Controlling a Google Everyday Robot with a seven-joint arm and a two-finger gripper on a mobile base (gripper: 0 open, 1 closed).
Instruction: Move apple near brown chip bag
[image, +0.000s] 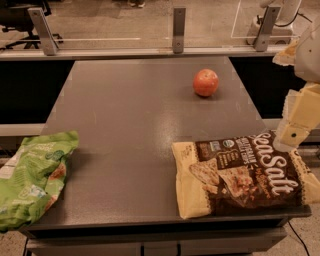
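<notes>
One grey flat-topped bench (130, 125) carries three items. One small round red-orange apple (205, 82) sits at the far right of it, resting on the surface, well apart from both bags. One large flat dark-brown and cream chip bag (240, 172) lies at the near right corner. One bright green crinkled bag (32, 177) overhangs the near left edge. One pale yellow gripper (292, 131) hangs at the right edge, above the brown bag's far corner, holding nothing visible. Open or closed: open.
</notes>
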